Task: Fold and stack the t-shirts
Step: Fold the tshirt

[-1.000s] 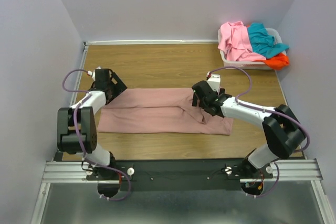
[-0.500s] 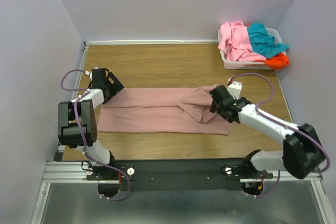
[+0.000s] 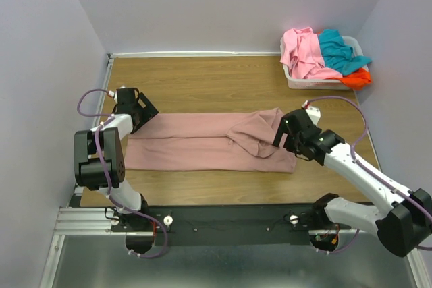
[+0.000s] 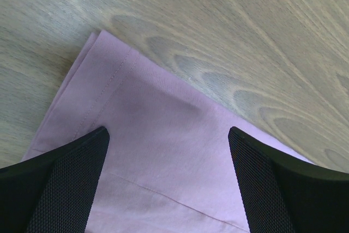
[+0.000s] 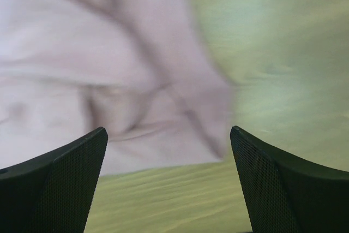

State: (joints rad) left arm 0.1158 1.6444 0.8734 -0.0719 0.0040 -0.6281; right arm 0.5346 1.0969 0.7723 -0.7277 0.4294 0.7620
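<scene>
Mauve-pink t-shirt (image 3: 202, 143) lies folded lengthwise on table (image 3: 202, 79). Left gripper (image 4: 169, 135) and right gripper (image 5: 169, 132) gape wide over its ends, seemingly empty

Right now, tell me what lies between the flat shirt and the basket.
Only bare wooden table lies between the shirt and the basket, as the top view shows.

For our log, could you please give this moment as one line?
mauve t-shirt lying on table | left jaws open over its left corner | right jaws open over right end
</scene>
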